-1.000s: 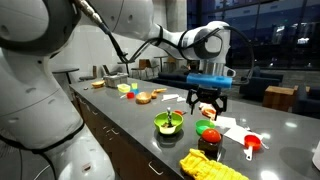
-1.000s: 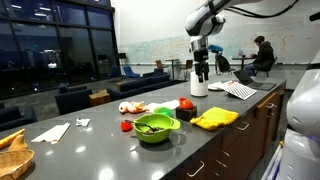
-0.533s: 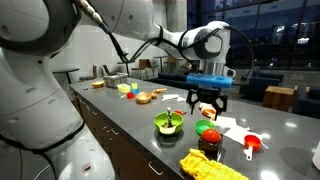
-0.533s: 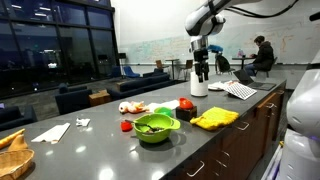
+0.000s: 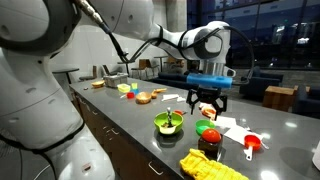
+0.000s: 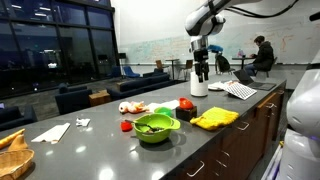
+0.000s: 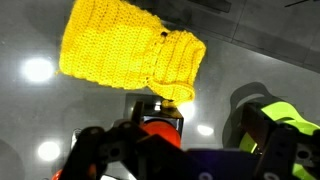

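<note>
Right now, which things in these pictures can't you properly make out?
- Green bowl: wrist view, cut off by the right edge; what lies in it is too small to tell in both exterior views.
- Red thing: wrist view, mostly hidden behind the gripper.
- Yellow cloth: exterior view, cut by the bottom edge.
- Brownish item: exterior view, too small to name.

Counter (image 5: 120, 113): everything below is set on it.
Bowl (image 5: 168, 123): placed just beside the jar (image 5: 209, 135).
Cloth (image 5: 210, 165): laid near the jar (apart from the bowl).
Gripper (image 5: 207, 110): hung above the jar, no contact made.
</note>
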`<state>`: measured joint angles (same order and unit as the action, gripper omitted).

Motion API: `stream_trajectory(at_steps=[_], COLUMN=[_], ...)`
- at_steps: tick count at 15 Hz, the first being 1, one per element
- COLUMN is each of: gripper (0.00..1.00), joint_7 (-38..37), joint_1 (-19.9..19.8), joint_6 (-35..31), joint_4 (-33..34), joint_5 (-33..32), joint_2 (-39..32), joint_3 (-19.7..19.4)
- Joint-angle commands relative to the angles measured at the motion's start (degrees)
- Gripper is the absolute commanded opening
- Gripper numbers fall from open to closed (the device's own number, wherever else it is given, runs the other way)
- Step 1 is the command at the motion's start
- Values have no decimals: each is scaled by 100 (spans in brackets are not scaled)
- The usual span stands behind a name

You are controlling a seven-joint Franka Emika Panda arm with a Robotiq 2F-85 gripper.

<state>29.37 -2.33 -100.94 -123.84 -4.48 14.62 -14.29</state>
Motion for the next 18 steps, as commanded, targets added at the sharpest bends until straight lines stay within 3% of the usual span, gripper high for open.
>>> stream_trajectory(at_steps=[1,12,18], gripper=[100,100,100], joint_7=[1,407,1165], joint_1=[-82,665,933], joint_6=[-36,-432,-1753], joint_4=[12,-74,-178], joint_5=[0,28,172], joint_2=[-40,-395,-879], joint_3=[162,1235,1577])
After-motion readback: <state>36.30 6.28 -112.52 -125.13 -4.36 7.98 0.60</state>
